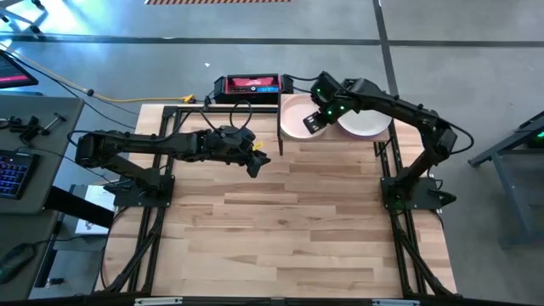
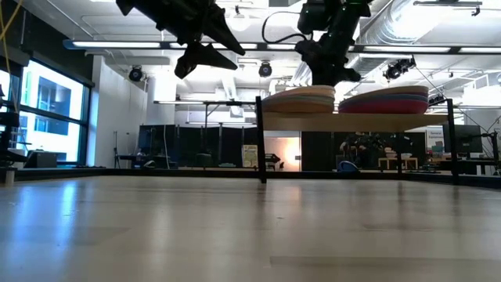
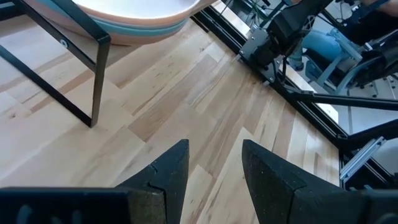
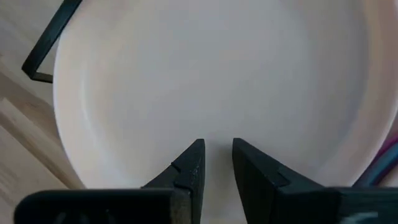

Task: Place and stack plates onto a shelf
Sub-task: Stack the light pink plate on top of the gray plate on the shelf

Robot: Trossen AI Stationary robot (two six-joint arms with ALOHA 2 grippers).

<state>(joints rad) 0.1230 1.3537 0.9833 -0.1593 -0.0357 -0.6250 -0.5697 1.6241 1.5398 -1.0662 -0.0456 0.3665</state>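
Slatted wooden worktop bare of plates. On shelf, 2 stacks: peach-pink plate topping one, cream plate the other. Right claw above pink stack, narrowly parted, empty. Left claw parked aside, parted, empty.

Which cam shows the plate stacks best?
Low view: both stacks sit side-on on the shelf, layers visible. High view shows only top plates; right wrist one top plate; left wrist a stack's edge.

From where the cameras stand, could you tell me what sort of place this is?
Probably a robotics lab in an open industrial hall: exposed ceiling ducts, a concrete floor, and a desk with a lit keyboard beside the workbench.
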